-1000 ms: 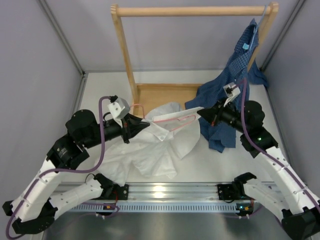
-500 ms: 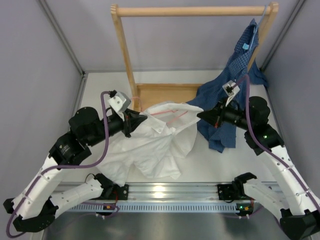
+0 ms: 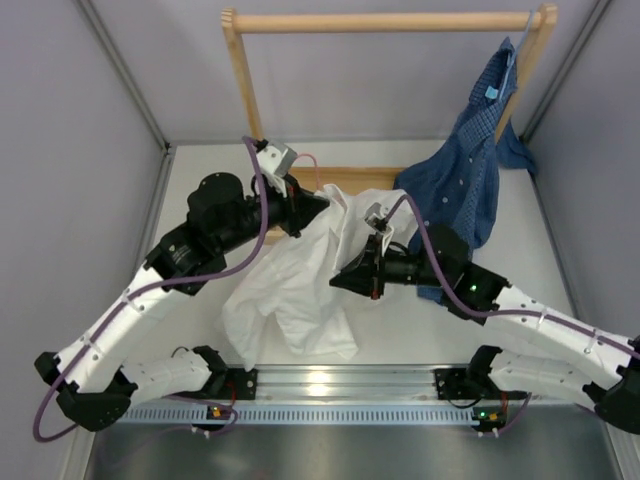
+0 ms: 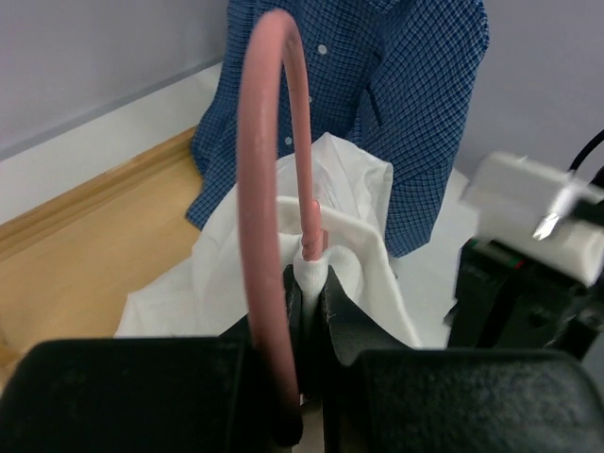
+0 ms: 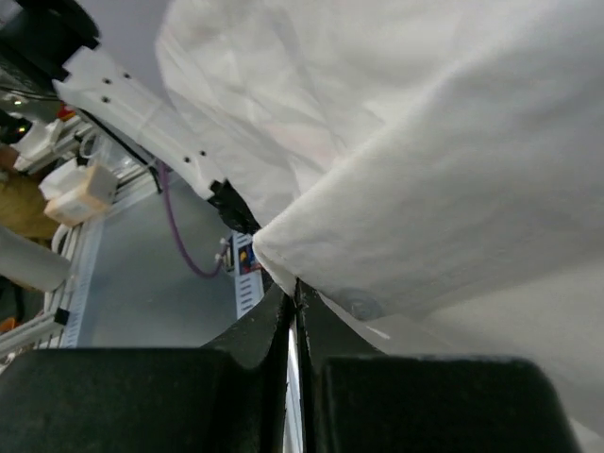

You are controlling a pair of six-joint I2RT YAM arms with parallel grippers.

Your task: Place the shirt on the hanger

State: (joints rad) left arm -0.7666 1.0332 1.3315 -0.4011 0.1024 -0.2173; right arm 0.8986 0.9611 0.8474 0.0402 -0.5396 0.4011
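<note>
The left tool (image 4: 307, 283) holds the pink hanger (image 4: 267, 142) tight at 12 o'clock with the white shirt (image 3: 300, 290) drooping to the surface (image 3: 190, 190) at 6 o'clock, so the right tool (image 3: 342, 283), pinching its cloth, should tug gently and slowly, not rip it.

Soft, even light fills the overhead view, with faint shadows under the white shirt (image 3: 300, 295) and glare on the metal rail (image 3: 320, 384). Up close, the pink hanger (image 4: 257, 189) and left hand (image 4: 307, 288) are blurred. The right wrist view is largely filled by the white shirt.
</note>
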